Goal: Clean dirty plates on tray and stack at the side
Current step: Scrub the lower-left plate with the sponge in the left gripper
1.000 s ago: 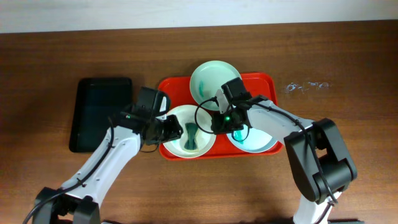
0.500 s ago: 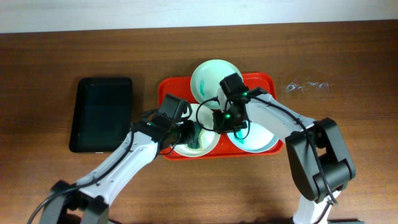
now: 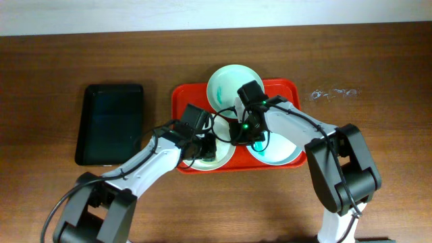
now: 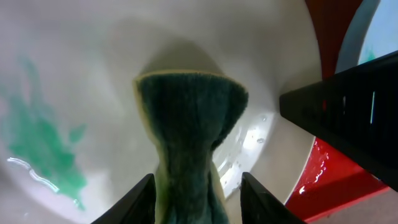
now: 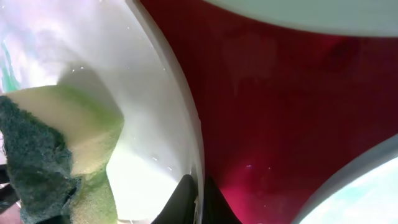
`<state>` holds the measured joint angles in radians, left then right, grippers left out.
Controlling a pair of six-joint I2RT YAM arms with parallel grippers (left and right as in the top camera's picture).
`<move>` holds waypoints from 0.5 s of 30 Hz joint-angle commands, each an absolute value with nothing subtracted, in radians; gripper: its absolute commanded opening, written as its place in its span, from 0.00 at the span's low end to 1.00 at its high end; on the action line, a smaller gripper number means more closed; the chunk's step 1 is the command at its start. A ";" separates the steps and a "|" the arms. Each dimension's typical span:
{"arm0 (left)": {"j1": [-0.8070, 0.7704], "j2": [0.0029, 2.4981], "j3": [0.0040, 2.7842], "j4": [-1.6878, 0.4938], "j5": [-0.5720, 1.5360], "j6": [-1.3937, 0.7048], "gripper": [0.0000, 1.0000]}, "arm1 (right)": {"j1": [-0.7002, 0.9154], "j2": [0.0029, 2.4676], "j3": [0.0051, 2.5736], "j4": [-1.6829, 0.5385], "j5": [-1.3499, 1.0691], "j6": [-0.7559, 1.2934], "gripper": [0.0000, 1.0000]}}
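Three plates lie on the red tray (image 3: 182,94): a back one (image 3: 226,84), a front-right one (image 3: 280,152) with teal smears, and a front-left one (image 3: 226,155). My left gripper (image 3: 206,145) is part open around a green sponge (image 4: 189,137) pressed onto the front-left plate (image 4: 74,56), beside a teal smear (image 4: 37,137). My right gripper (image 3: 237,131) is shut on that plate's right rim (image 5: 200,199). The right wrist view shows the plate (image 5: 149,124), the sponge (image 5: 56,149) and the tray floor (image 5: 280,112).
A black tray (image 3: 111,125) lies on the wooden table left of the red tray. A whitish smear (image 3: 331,93) marks the table right of the tray. My two grippers are close together over the tray's middle.
My left gripper has moved right and down to the sponge on the front-left plate, ending close to my right gripper. The right gripper has stayed on the plate's rim.
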<state>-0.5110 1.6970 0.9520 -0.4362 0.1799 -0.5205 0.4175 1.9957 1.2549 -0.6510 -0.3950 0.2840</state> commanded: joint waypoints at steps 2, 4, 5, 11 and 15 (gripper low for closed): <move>-0.517 1.721 0.947 -0.408 0.193 -0.525 0.43 | 0.419 2.019 1.247 -0.647 -0.415 0.270 0.07; -0.517 1.722 0.947 -0.400 0.161 -0.525 0.40 | 0.419 2.019 1.247 -0.647 -0.415 0.270 0.07; -0.517 1.726 0.947 -0.399 0.141 -0.525 0.40 | 0.419 2.019 1.247 -0.648 -0.415 0.270 0.07; -0.516 1.743 0.947 -0.399 0.064 -0.526 0.01 | 0.419 2.019 1.247 -0.648 -0.415 0.270 0.07; -0.516 1.743 0.947 -0.437 -0.109 -0.526 0.00 | 0.419 2.019 1.247 -0.648 -0.414 0.270 0.07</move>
